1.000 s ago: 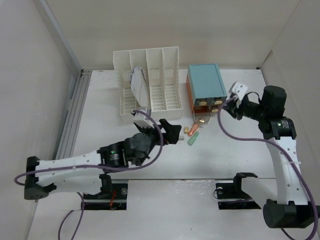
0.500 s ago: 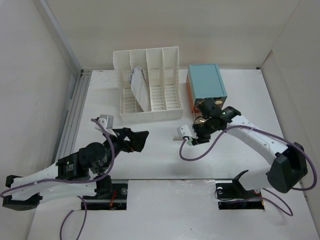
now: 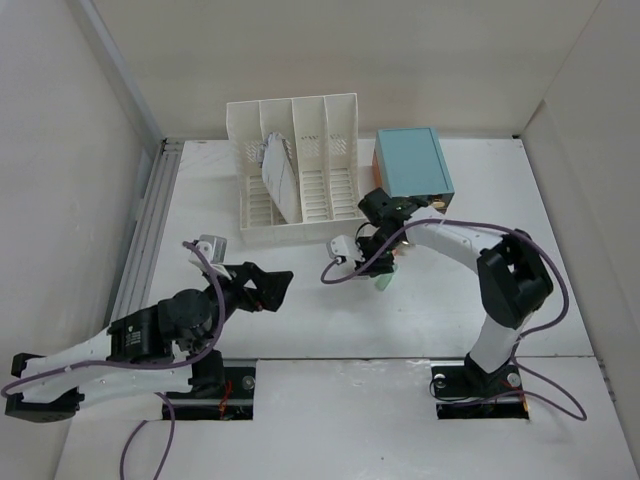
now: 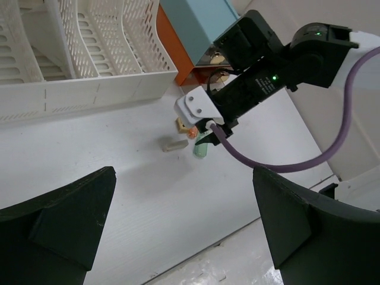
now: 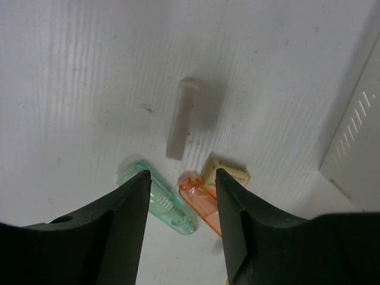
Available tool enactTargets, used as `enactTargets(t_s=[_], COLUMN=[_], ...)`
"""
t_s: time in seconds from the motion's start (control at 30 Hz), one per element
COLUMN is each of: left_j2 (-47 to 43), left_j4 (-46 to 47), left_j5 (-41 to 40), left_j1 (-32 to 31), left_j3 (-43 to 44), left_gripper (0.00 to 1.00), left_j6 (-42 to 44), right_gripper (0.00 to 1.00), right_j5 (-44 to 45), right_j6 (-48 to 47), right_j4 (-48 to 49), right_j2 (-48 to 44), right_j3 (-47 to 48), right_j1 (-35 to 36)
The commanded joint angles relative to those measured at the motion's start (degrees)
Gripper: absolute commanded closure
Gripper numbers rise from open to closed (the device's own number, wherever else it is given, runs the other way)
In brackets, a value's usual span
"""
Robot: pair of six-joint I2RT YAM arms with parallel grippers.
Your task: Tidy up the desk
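Worktop spans whole view beneath both arms; rigid, fixed, not yours to grip. Your right pincer half spread, empty, over green tube, likely light, slick plastic: pinch mid-length. Left pincer spread wide, empty.

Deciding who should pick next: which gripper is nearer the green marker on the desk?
Right. The right gripper hangs just above the green marker, jaws apart with nothing between them. The left gripper, wide open, is well off to the marker's left.
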Motion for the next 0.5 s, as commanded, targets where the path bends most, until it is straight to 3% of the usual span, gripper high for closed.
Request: enactTargets(t_s=[0.0, 0.37, 0.47], left_j2=[-2.1, -7.9, -8.5], left_j4=[-0.6, -2.3, -2.3], left_j5=[-0.7, -0.7, -1.2], left_j1=[-0.4, -0.4, -0.4], left_j3=[0.4, 0.4, 0.4], left_gripper=[0.00, 0.00, 0.00], left_j6=[-0.6, -1.1, -1.1], right_gripper=[0.47, 0.47, 0.50], right_j5=[-1.9, -3.2, -0.1], right_j6=[4.4, 12.6, 15.5], right_j4=[2.7, 7.7, 10.6], right_j2=[1.9, 4.7, 5.3], right_j3=[3.0, -0.4, -1.0], right_j1=[1.4, 4.5, 5.0])
